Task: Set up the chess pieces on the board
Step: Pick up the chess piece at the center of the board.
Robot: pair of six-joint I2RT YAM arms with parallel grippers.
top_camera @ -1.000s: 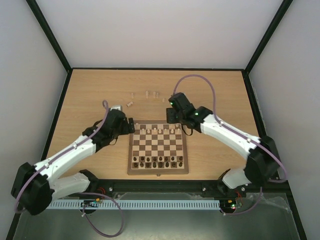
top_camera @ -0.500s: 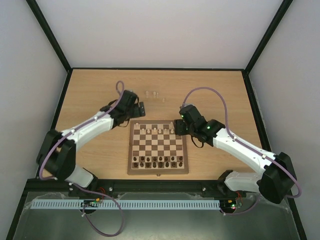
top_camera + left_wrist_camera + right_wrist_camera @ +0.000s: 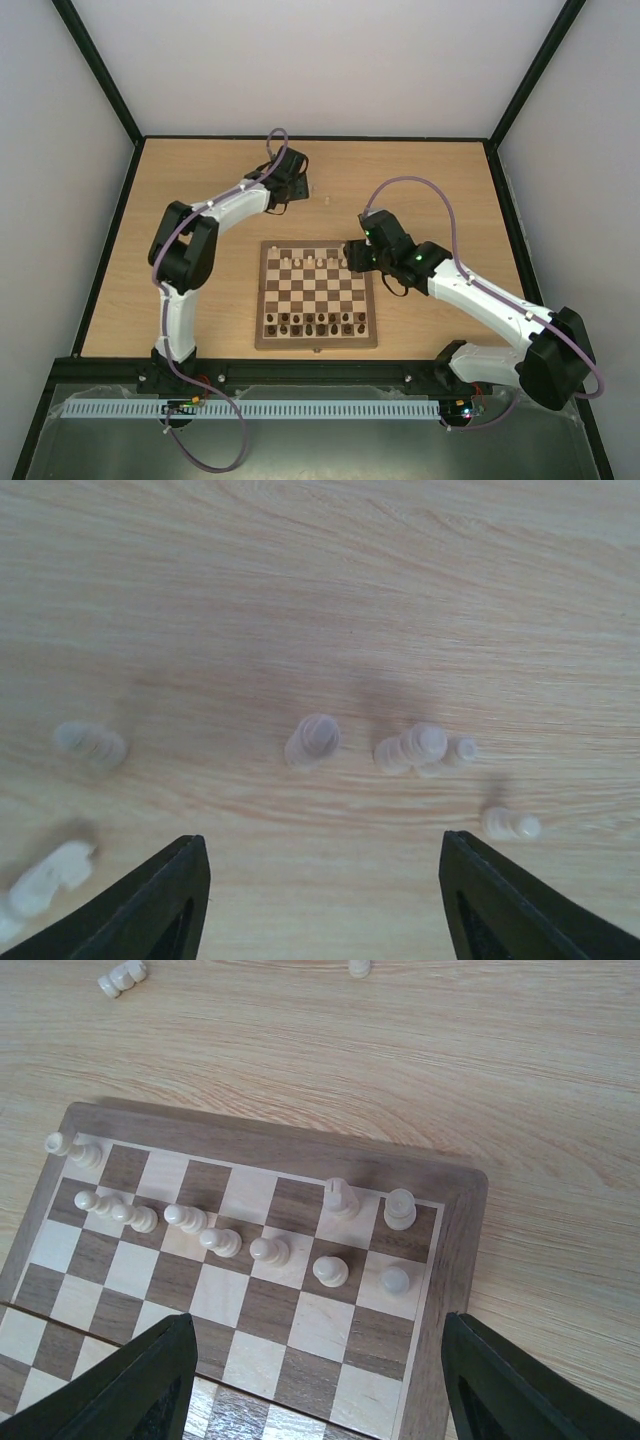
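In the left wrist view, the loose cream pieces (image 3: 312, 740) on the counter (image 3: 330, 560) are blurred; we cannot read their types. The left pincer (image 3: 320, 905) is spread above them. The right pincer (image 3: 312, 1380) is spread over the board (image 3: 300, 1150), which carries pale pieces (image 3: 330, 1270) on far rows, dark pieces (image 3: 315, 322) on near rows.

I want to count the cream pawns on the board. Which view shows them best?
The right wrist view: the cream pawns appear large and separate. The top view shows them as tiny dots; the left wrist view shows none.
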